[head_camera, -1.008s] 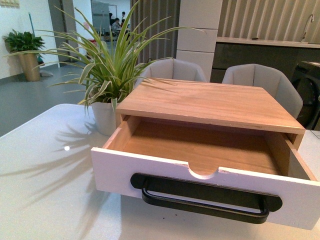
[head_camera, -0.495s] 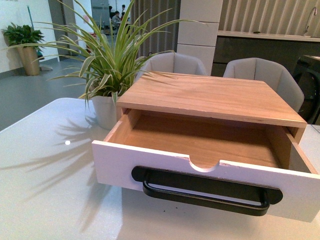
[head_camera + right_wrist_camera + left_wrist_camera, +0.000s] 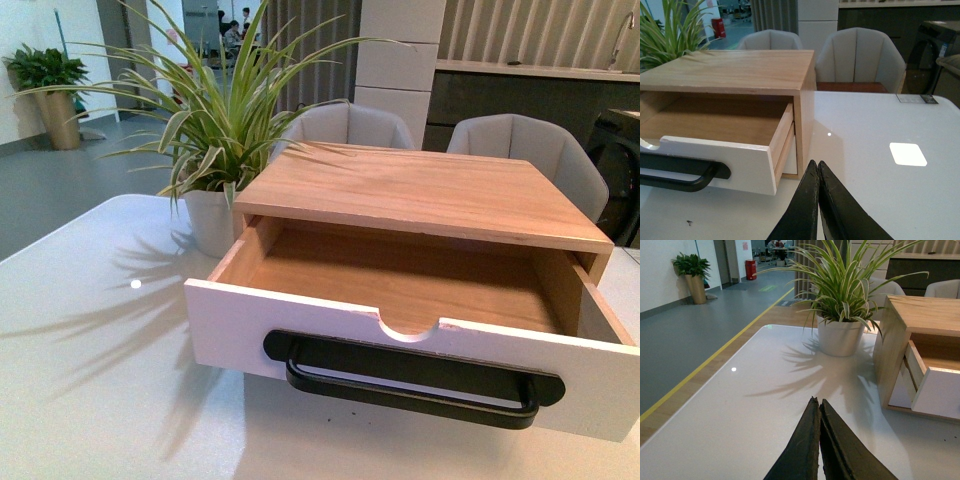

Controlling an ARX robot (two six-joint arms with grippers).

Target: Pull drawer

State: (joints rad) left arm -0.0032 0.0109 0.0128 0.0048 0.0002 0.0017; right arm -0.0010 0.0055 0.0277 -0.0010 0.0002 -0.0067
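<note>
Front view: wide shallow drawer point(image 3: 400, 345) with matte white front, long black bar handle point(image 3: 410, 385) and half-round notch, smooth light-wood inside, pulled well out of the wooden box point(image 3: 425, 195) on the glossy white table point(image 3: 90, 400); spiky potted plant point(image 3: 215, 130) beside.

Left wrist view: dark tapered left gripper point(image 3: 817, 407) pressed closed, empty, above the table.

Right wrist view: right gripper point(image 3: 816, 167) likewise closed, empty, near the drawer's corner.
</note>
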